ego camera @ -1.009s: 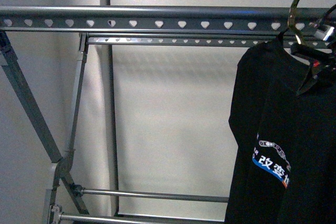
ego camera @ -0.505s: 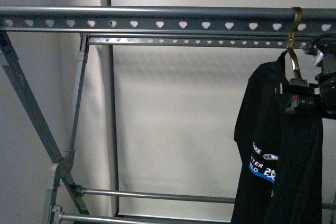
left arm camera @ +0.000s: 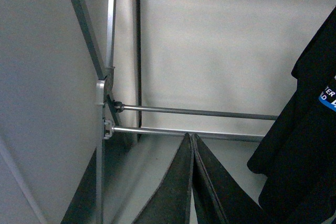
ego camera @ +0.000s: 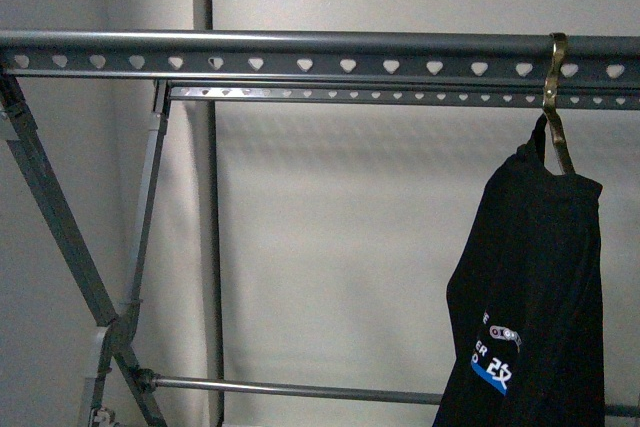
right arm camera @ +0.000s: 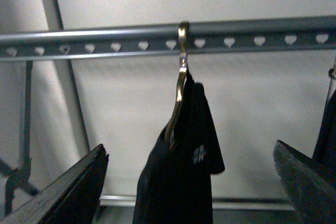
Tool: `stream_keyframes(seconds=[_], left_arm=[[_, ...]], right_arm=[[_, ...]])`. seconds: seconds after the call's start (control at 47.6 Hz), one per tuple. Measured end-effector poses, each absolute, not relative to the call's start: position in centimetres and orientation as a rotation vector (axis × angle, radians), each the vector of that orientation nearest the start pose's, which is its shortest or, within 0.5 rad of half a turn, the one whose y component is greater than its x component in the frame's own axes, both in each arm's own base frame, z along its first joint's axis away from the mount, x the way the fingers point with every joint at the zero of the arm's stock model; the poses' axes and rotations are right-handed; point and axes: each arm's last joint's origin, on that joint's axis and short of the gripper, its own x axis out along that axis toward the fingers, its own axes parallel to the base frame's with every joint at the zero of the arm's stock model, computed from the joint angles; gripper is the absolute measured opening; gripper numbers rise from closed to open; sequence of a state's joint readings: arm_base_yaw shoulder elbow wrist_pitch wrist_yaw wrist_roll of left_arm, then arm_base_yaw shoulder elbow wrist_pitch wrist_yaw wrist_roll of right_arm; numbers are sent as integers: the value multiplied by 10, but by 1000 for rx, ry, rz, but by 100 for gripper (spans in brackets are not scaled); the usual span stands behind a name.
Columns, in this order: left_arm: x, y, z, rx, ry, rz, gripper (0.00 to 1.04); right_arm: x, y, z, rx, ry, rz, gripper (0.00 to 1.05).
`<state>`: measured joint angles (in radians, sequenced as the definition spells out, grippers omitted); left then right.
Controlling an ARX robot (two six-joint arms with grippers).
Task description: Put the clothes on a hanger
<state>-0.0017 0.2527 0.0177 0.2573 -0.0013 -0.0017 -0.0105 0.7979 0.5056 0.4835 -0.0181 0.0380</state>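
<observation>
The black T-shirt (ego camera: 540,287) hangs by a brass hook (ego camera: 557,87) from the top rail of the grey rack (ego camera: 300,52), near its right end. Its blue-and-white logo shows low on the fabric. Neither gripper appears in the front view. In the right wrist view my right gripper (right arm camera: 190,150) is open, set back from the shirt (right arm camera: 181,187) and the hook (right arm camera: 181,61), touching neither. My left gripper (left arm camera: 190,136) is shut and empty, low near the rack's lower bars (left arm camera: 199,112), with the shirt (left arm camera: 304,145) off to one side.
The rack's crossed legs (ego camera: 60,237) stand at the left, with a second heart-punched rail (ego camera: 400,96) behind the top one. A plain pale wall (ego camera: 340,227) lies behind. A further dark item (right arm camera: 326,124) hangs at the edge of the right wrist view.
The hook went from above the rail to resting over it. My right gripper, beside the hook half a second ago, has left the front view. The shirt has turned and hangs free.
</observation>
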Motion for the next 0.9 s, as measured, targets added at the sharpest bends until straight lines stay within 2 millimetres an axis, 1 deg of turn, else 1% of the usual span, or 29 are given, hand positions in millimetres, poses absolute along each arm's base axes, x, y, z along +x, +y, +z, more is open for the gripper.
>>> stream_keyframes(seconds=[0.021,0.042,0.084,0.126,0.147,0.231,0.294,0.421,0.547,0.904], left_arm=[[113,0,173,-2,-23,-1,4],[112,0,173,-2,-24,-1,4],[111,0,173,-2,-23,0,4],[110,0,173,-2,-21,1,4],[110,0,173,-2,-22,0,4],[108,0,172,-2,-22,-2,4],[100,0,168,-2,10,-1,4],[97,0,170,-2,-15,0,4],[97,0,169,-2,-15,-1,4],[97,0,169,-2,-15,-1,4]], right_arm=[[171,-1,294,30,-161,11,89],[155,0,285,24,-113,8,84],[124,0,257,15,-15,6,73],[108,0,235,11,23,2,64],[103,0,226,9,25,-1,59],[98,0,214,4,5,-2,38],[98,0,206,4,4,-2,22],[98,0,199,3,1,0,1],[98,0,188,1,6,-2,2],[97,0,176,1,1,-2,2]])
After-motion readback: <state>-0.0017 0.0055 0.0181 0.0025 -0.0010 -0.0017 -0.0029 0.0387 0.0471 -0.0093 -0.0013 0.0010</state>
